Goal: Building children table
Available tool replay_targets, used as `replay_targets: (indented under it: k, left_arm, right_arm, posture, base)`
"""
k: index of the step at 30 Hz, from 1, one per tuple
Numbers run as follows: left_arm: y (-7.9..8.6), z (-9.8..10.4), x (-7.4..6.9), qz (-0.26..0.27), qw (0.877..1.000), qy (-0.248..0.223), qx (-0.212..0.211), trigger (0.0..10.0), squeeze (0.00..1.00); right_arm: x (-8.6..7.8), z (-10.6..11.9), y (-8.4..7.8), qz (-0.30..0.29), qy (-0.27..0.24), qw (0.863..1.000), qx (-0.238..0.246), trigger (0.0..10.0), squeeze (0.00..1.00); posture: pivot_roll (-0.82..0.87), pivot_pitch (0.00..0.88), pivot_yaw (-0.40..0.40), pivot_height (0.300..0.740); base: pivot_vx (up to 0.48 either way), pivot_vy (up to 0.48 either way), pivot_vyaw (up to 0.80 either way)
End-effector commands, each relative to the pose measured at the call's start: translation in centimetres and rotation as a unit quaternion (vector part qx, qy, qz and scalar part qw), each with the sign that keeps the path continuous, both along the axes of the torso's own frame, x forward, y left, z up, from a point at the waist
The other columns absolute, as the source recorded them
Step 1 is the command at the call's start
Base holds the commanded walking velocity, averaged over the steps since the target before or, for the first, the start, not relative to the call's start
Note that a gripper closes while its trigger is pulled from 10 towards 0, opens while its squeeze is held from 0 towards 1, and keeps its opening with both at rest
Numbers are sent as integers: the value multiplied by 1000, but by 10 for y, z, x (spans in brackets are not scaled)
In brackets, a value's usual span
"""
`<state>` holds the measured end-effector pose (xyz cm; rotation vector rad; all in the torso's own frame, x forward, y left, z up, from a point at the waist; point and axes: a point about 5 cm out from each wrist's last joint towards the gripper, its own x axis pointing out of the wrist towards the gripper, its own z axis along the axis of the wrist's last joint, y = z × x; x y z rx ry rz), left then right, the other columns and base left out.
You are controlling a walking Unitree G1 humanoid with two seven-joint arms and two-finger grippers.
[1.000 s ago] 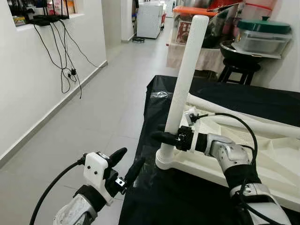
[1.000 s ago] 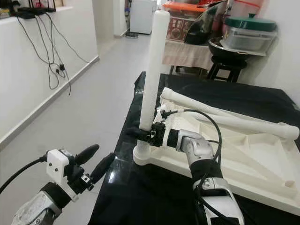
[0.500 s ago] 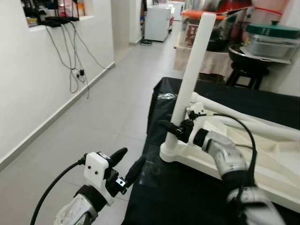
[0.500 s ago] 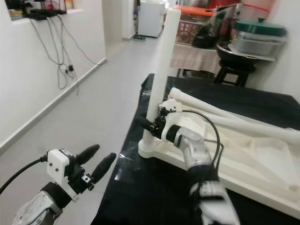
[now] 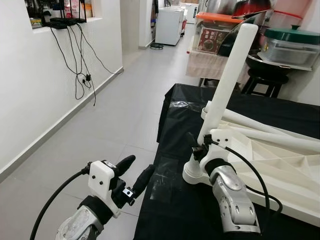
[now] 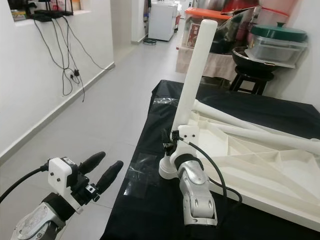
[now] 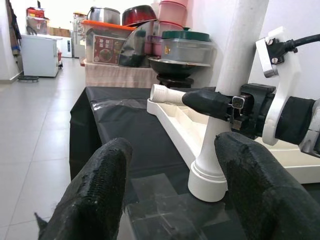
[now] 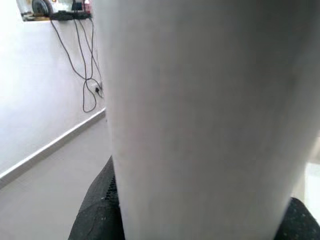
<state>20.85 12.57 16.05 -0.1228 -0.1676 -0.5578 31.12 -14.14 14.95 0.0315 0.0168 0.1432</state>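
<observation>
Plastic, by the look of it: the white table leg (image 5: 226, 85) is judged light, stiff and smooth, so slippery under black fingers. It stands tilted in the corner socket (image 5: 196, 173) of the upturned white children's table (image 5: 280, 165), which lies on the black-covered tabletop (image 5: 172, 130). The right hand (image 5: 196, 148) is clenched round the leg just above the socket, a sensible low hold. The left hand (image 5: 134, 176) hovers released, off the tabletop's edge.
</observation>
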Motion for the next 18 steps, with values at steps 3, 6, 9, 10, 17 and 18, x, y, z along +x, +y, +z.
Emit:
replay_targets:
  k: [3, 6, 9, 10, 17, 18]
  left_arm:
    - [1, -3, 1, 0, 1000, 7, 1, 10000, 0]
    - [1, -3, 1, -1, 1000, 8, 0, 10000, 0]
    - [-1, -4, 2, -2, 1000, 8, 0, 10000, 0]
    - [-1, -4, 2, -2, 1000, 8, 0, 10000, 0]
    - [-2, -4, 3, -2, 1000, 8, -1, 10000, 0]
    - [-3, -5, 3, -2, 1000, 9, -1, 10000, 0]
  right_arm:
    - [1, -4, 0, 47, 31, 998, -1, 10000, 1000]
    - [5, 4, 7, 133, 20, 991, 12, 10000, 1000]
    - [8, 3, 13, 264, 45, 963, 40, 10000, 1000]
    - [7, 2, 13, 283, 53, 957, 46, 10000, 1000]
    - [21, 2, 8, 384, 85, 916, 83, 10000, 584]
    - [27, 3, 10, 460, 128, 871, 118, 10000, 0]
  posture:
    - [91, 0, -90, 740]
    - [93, 0, -89, 740]
    - [98, 0, -93, 740]
    - [102, 0, -96, 740]
    - [107, 0, -98, 740]
    - [111, 0, -100, 740]
  base:
    - [0, 0, 0]
    - [0, 0, 0]
    - [0, 0, 0]
    - [0, 0, 0]
    - [0, 0, 0]
    - [0, 0, 0]
